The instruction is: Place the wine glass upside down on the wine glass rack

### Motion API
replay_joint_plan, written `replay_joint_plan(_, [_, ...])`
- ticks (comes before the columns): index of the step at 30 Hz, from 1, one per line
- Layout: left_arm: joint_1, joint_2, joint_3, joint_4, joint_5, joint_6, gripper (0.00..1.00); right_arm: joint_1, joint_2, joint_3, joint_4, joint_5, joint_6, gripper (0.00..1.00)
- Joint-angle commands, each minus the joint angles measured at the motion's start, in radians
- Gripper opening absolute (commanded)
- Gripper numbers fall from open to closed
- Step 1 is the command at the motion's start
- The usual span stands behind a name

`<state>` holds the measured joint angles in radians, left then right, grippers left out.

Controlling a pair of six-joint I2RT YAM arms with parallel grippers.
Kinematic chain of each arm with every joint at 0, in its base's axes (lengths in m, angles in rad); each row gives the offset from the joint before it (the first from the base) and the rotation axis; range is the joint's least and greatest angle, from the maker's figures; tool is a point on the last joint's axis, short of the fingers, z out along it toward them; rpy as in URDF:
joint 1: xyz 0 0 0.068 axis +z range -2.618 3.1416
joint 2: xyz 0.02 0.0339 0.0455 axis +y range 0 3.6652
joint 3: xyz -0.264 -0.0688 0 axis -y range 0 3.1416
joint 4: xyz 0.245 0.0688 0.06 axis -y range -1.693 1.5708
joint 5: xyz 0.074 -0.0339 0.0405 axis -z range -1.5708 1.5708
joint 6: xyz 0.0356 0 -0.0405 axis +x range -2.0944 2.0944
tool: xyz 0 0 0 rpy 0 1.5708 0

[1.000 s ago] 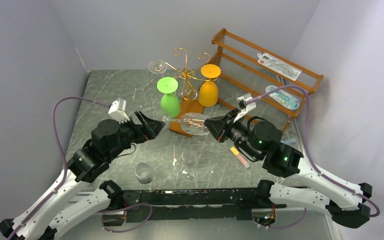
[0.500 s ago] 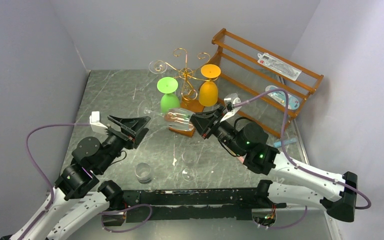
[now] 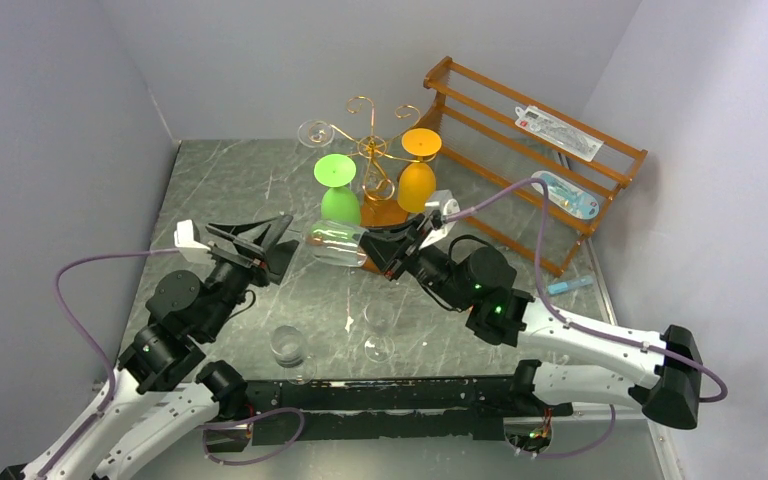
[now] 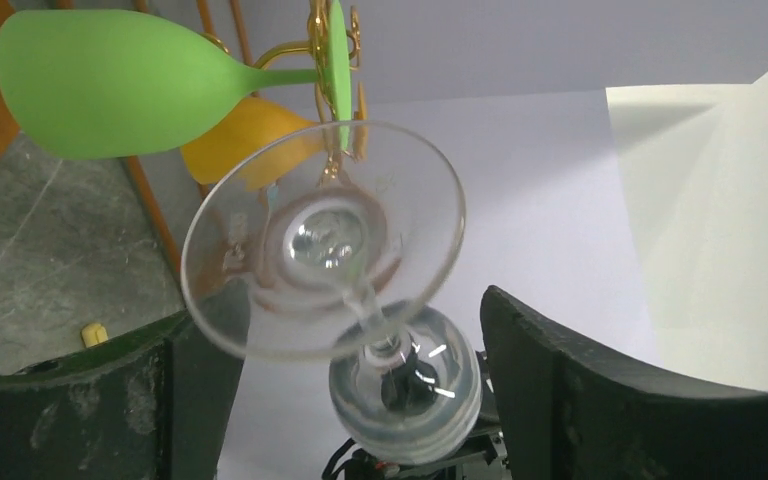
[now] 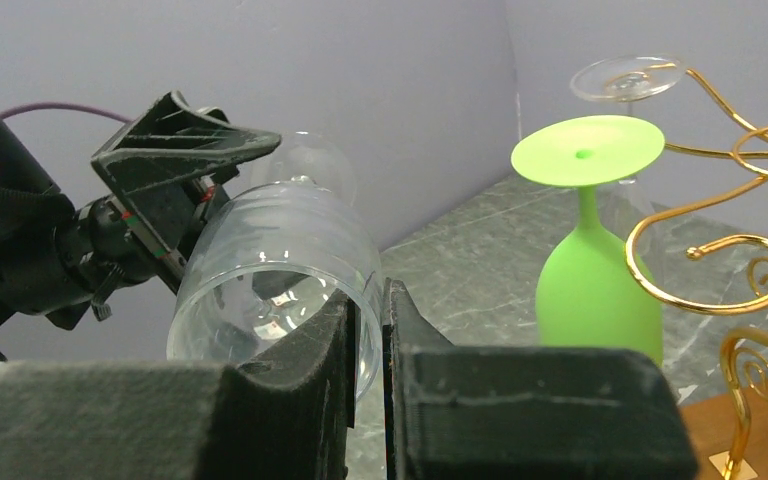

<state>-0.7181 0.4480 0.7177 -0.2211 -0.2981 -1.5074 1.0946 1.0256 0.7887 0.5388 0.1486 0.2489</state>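
The right gripper (image 3: 385, 252) is pinched on the bowl rim of 1 clear wine glass (image 3: 335, 244), held on its side just beside the wine glass rack (image 3: 365, 150). Its foot points toward the left gripper (image 3: 270, 238), whose jaws are spread wide, gripping nothing. The rack carries 3 upside-down glasses: 1 green glass (image 3: 339, 198), 1 orange glass (image 3: 417, 178) and 1 clear hanging glass (image 3: 312, 132). 2 more stand on the table (image 3: 220, 180) — a stemmed glass (image 3: 378, 330) and a short glass (image 3: 288, 345).

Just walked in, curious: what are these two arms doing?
The right gripper pinches the rim of a clear wine glass, holding it sideways near the gold wine glass rack. The left gripper is open, facing the glass's foot. A green glass and an orange glass already hang upside down there.
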Motion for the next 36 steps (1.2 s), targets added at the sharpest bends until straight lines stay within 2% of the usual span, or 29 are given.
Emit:
replay_joint_plan(1, [-0.003,0.012,-0.034,0.068,-0.053,-0.05,0.9,0.037,0.02,0.006,0.122,0.03,-0.051,0.0])
replay_joint_plan(3, [-0.002,0.015,-0.041,0.079,-0.062,-0.057,0.91,0.054,0.032,0.008,0.131,0.053,-0.074,0.0])
replay_joint_plan(5, [-0.003,0.018,-0.05,0.084,-0.068,-0.077,0.86,0.072,0.044,0.01,0.142,0.074,-0.099,0.0])
replay_joint_plan(12, [-0.002,0.004,-0.081,0.132,-0.098,-0.104,0.47,0.123,0.083,0.02,0.161,0.139,-0.175,0.0])
replay_joint_plan(15, [-0.003,0.013,-0.079,0.107,-0.096,-0.135,0.34,0.133,0.097,0.016,0.169,0.14,-0.178,0.0])
replay_joint_plan(19, [-0.002,0.015,-0.09,0.136,-0.088,-0.129,0.2,0.135,0.11,0.012,0.171,0.124,-0.175,0.0])
replay_joint_plan(22, [-0.003,0.01,-0.105,0.163,-0.088,-0.119,0.06,0.134,0.111,0.006,0.169,0.107,-0.171,0.0])
replay_joint_plan(27, [-0.003,0.001,-0.107,0.205,-0.117,0.002,0.05,0.134,0.093,0.013,0.107,0.126,-0.134,0.0])
replay_joint_plan(29, [-0.002,0.001,-0.098,0.228,-0.123,0.087,0.05,0.134,0.076,0.014,0.073,0.137,-0.12,0.1])
replay_joint_plan(32, [-0.002,0.001,-0.084,0.29,-0.125,0.252,0.05,0.134,0.03,0.009,0.008,0.14,-0.094,0.35])
replay_joint_plan(33, [-0.003,0.001,-0.08,0.309,-0.123,0.315,0.05,0.134,0.012,0.013,-0.026,0.148,-0.086,0.41])
replay_joint_plan(36, [-0.002,0.011,-0.05,0.332,-0.101,0.473,0.05,0.134,-0.035,0.061,-0.221,0.194,-0.046,0.48])
